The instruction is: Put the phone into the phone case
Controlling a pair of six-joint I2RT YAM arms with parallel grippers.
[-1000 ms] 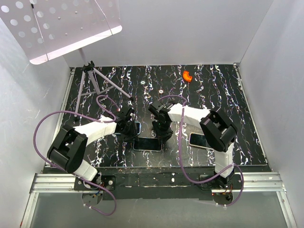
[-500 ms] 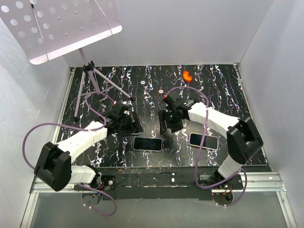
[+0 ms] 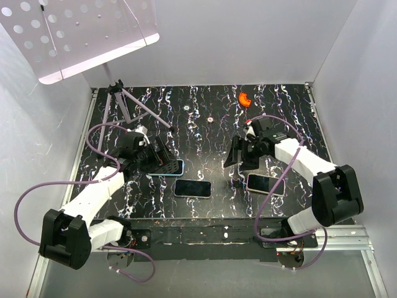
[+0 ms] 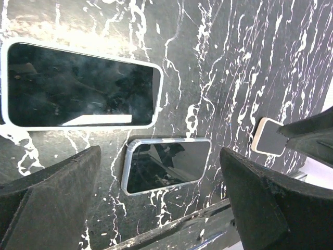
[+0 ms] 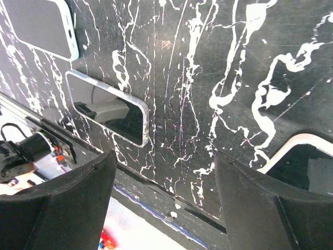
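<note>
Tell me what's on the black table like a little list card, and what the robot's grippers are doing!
table: black tabletop with white veins
left item: dark phone-shaped slab with light-blue rim
middle item: dark phone-shaped slab with clear rim
right item: dark phone-shaped slab with white rim
far item: small orange piece
left gripper: open, holding nothing
right gripper: open, holding nothing
</note>
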